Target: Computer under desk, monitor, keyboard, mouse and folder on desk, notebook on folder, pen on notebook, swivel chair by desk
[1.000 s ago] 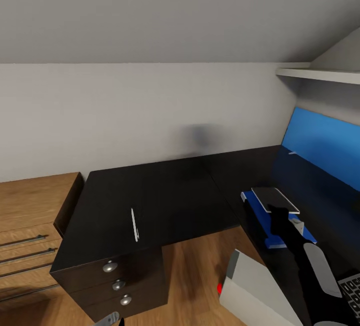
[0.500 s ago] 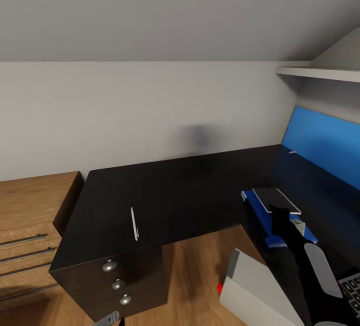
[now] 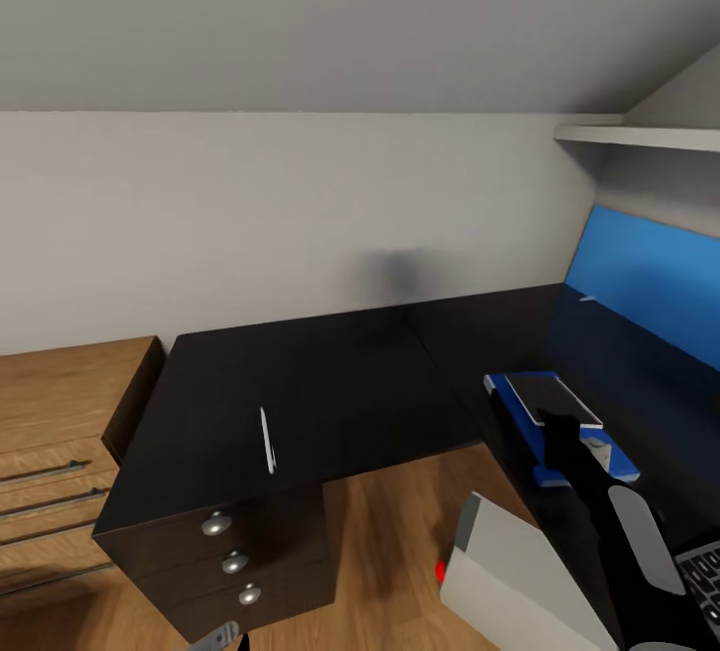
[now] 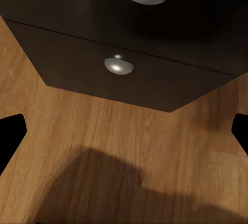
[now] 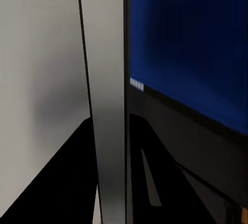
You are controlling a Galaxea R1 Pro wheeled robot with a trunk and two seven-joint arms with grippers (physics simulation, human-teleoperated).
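- Much bare desk (image 3: 340, 381) top surrounds the pen (image 3: 267, 439), which lies near the front edge above the drawers; the notebook (image 3: 551, 397) is held in the right gripper above the folder (image 3: 528, 421). The view has tilted slightly since before; the things lie unmoved.
- Left wrist: left gripper (image 4: 126, 141) spread wide over the floor (image 4: 129, 152) before the drawer knobs (image 4: 119, 65).
- Right wrist: right gripper holding the notebook.

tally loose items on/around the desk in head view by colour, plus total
White: 1, the pen lying on the desk above the drawers
Blue: 1, the folder on the desk's right wing
Dark with pale edge: 1, the notebook held in the right gripper over the folder
Light grey: 1, the computer on the floor
Dark and silver: 1, the keyboard at the lower right edge
Total: 5
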